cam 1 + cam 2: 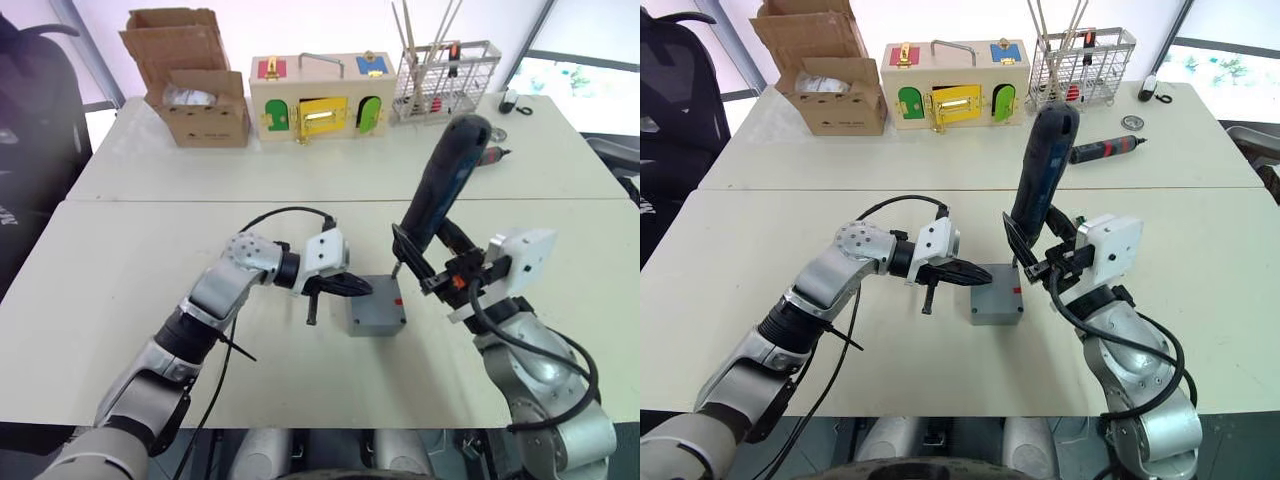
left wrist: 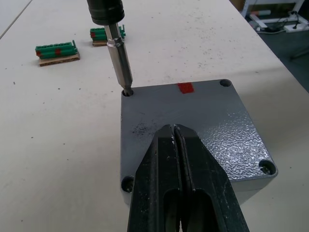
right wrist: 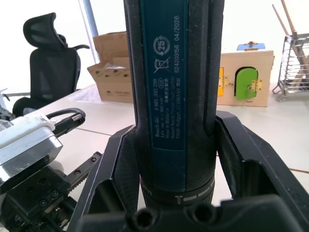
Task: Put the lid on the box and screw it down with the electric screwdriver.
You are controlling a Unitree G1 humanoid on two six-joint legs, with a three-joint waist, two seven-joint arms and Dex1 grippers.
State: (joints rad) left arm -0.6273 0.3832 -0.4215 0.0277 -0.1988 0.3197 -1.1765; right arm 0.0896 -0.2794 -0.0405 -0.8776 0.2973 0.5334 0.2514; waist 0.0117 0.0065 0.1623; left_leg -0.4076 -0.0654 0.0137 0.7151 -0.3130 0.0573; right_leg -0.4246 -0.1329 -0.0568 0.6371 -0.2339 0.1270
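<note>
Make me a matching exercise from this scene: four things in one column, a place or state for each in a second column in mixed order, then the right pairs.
Things:
1. electric screwdriver
2. lid
3. left claw
4. cardboard box

Places or states:
A. shut, its tips resting on top of the grey cover
B. open-flapped, on the far table beside the wooden box
C. held by the right claw, bit in a corner screw hole
D. seated on the box, screw holes at its corners

Pairs: 1-C, 2-D, 3-A, 4-B
</note>
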